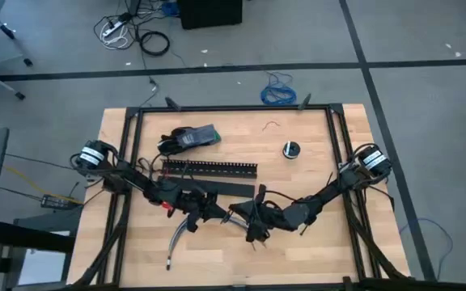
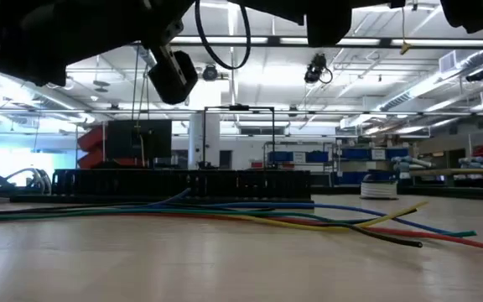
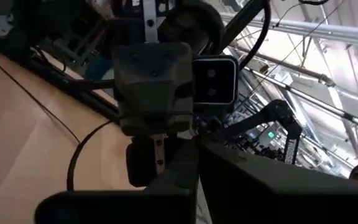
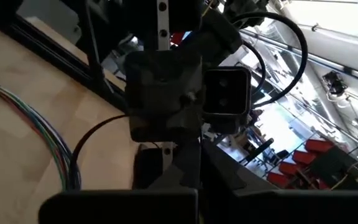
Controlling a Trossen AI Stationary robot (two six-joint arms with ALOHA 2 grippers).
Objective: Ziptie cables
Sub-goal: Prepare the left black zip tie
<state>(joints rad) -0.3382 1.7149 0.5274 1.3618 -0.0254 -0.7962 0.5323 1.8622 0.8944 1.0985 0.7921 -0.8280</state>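
Two hands, left point(image 1: 205, 212) and right point(image 1: 245, 217), facing over the table point(image 1: 314, 250) (finger states unclear), cables point(image 1: 178, 236) loose beside them.

cables point(image 2: 250, 214), coloured wire bundle, flat on table, ends splayed

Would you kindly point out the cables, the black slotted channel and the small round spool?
cables point(image 2: 225, 211), low view, middle of the bundle.
black slotted channel point(image 1: 209, 168), high view, mid-length.
small round spool point(image 1: 290, 149), high view, its top.
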